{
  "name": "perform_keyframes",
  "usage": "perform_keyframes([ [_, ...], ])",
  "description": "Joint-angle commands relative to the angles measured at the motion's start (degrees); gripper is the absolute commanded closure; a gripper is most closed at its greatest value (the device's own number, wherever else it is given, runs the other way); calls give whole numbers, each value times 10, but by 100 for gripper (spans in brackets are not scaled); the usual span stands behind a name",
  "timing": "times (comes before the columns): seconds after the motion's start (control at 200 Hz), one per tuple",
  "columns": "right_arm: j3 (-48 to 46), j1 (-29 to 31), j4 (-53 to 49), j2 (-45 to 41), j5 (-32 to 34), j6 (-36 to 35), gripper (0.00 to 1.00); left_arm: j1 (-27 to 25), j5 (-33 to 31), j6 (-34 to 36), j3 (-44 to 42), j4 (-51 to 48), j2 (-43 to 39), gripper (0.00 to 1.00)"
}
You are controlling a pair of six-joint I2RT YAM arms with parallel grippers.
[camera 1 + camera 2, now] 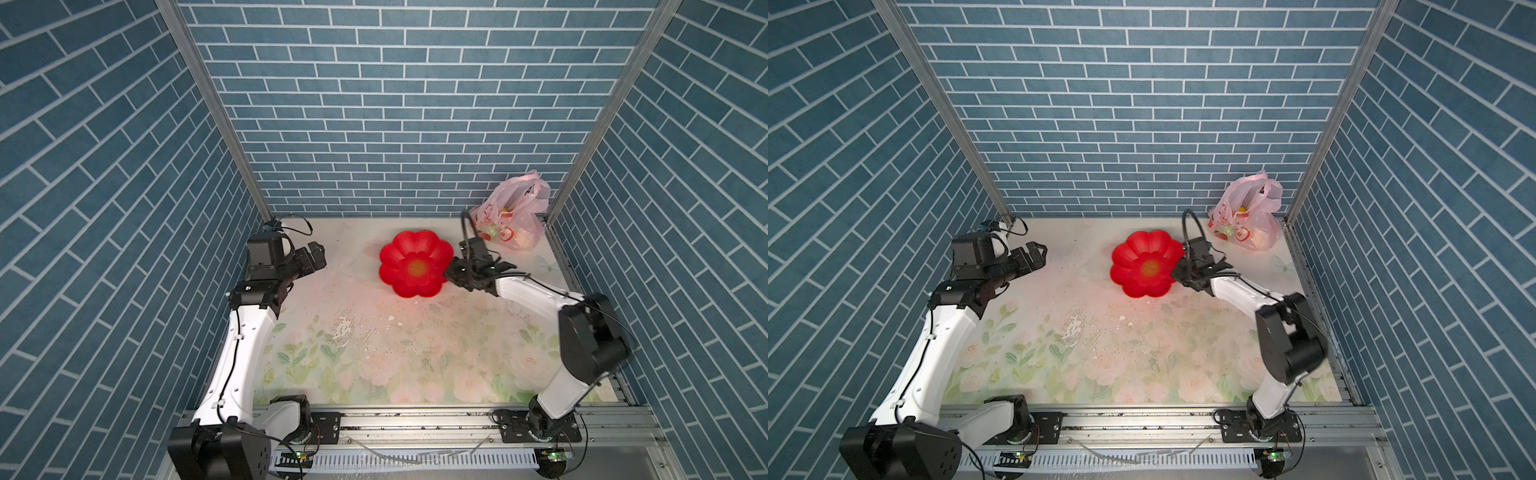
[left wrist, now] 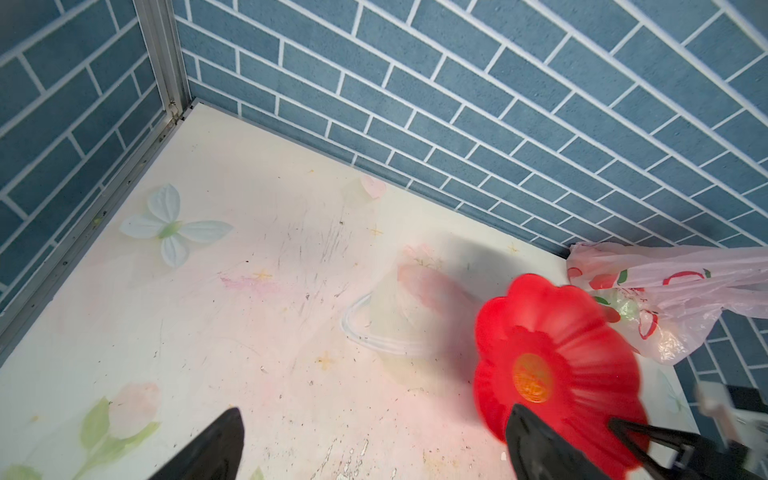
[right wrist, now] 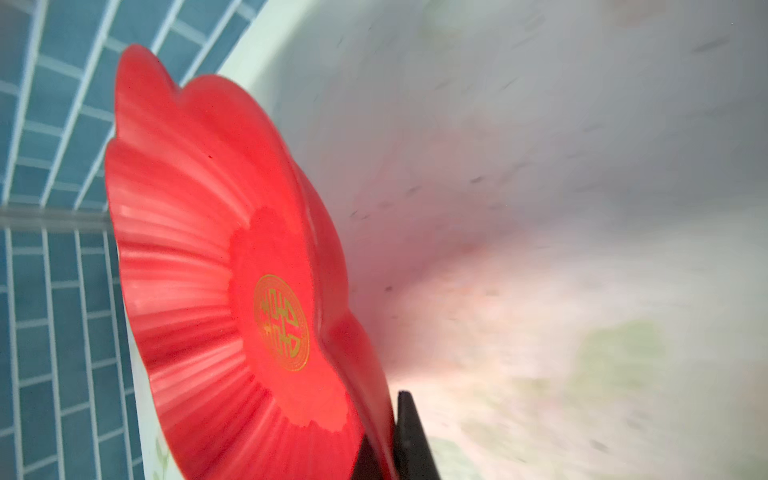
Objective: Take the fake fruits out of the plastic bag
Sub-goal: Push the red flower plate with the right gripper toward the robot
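Right gripper (image 1: 451,272) is clamped on the plate's (image 1: 415,270) rim. Left gripper (image 1: 313,255) gapes empty. The fruits (image 1: 492,230) show inside the bag (image 1: 513,199) in the table's (image 1: 374,353) far right corner. None lies outside, so unpacking looks unstarted.

White links (image 1: 245,345), black joints (image 1: 590,340)
Black cables (image 1: 231,361) are trailing along them; left gripper (image 1: 318,257) and right gripper (image 1: 448,272) are showing black.
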Motion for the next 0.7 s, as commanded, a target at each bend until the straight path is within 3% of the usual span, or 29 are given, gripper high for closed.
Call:
perform_keyframes([
  [0.0, -72, -32, -124, -107, 43, -14, 100, 0, 11, -6, -6, 12, -6, 1],
  [0.255, -209, -100, -211, -282, 16, -20, 100, 0, 18, -9, -6, 13, -6, 1],
  [0.695, -306, -104, -206, -340, -23, -25, 100, -2, 25, -9, -8, 15, 5, 1],
])
